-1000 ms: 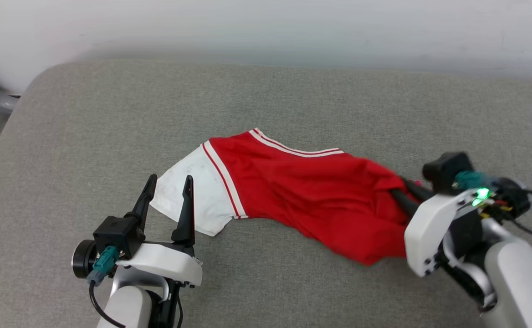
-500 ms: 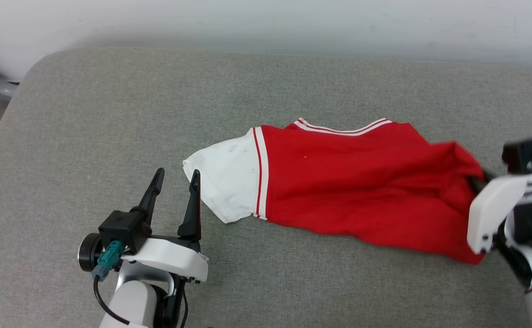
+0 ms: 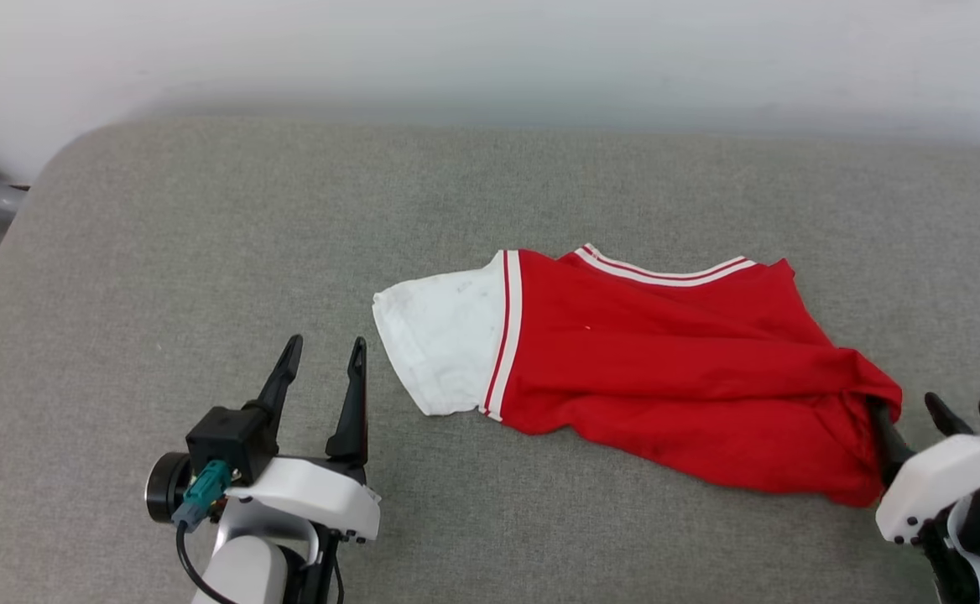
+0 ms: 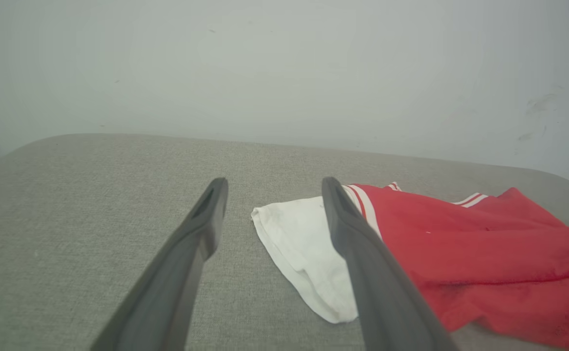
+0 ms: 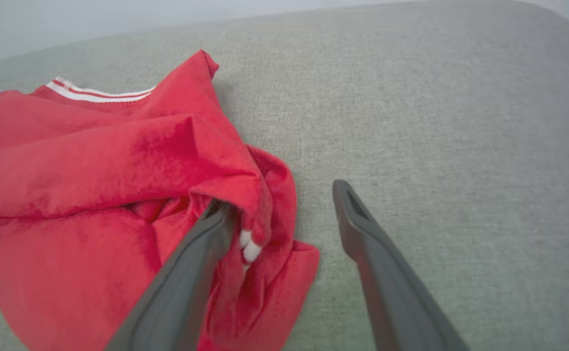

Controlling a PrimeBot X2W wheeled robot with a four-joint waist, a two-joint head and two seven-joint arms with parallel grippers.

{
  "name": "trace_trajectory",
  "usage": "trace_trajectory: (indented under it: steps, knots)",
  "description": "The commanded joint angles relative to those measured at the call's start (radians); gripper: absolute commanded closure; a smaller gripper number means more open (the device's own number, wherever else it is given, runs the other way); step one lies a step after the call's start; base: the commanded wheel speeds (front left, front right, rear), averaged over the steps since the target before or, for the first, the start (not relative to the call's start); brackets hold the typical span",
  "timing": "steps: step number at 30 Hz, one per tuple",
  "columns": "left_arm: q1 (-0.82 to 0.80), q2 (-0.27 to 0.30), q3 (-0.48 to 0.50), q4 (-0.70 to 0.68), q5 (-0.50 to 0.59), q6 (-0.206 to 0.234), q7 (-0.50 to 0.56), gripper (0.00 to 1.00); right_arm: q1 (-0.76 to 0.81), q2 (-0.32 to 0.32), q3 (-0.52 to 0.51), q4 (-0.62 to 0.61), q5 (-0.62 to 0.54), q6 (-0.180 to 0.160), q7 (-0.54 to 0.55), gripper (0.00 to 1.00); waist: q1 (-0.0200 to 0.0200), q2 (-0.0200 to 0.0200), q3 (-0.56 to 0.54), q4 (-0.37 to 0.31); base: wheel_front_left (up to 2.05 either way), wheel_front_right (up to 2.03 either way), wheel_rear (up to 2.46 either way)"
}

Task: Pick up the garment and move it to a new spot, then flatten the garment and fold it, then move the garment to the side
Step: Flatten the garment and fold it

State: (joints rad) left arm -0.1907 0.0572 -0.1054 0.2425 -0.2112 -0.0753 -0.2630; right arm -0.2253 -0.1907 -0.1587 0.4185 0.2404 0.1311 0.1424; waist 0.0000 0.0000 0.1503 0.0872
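Where the grey cushion spreads out before me, the garment lies rumpled right of centre, its white sleeve pointing toward my left gripper, whose fingers stand apart just beside it. My right gripper is spread too, one finger tucked under a red fold.

Right gripper opened — garment dragged rightward, now clear of left gripper.
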Motion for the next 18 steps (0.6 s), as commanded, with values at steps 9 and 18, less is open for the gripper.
trace_trajectory:
  steps: [9,18]
  knots:
    - [0.067,-0.004,0.022,-0.016,0.003,0.018,-0.002,0.00,0.148,0.092,-0.098,-0.166,-0.101,-0.001,-0.242,0.00,0.0000,0.0000,-0.073,-0.017,0.00,0.00,0.00]
    - [0.115,-0.006,0.027,-0.035,-0.001,0.035,-0.002,0.00,0.287,0.137,-0.071,-0.397,-0.134,-0.001,-0.202,0.00,0.0000,0.0000,-0.102,-0.033,0.00,0.00,0.00]
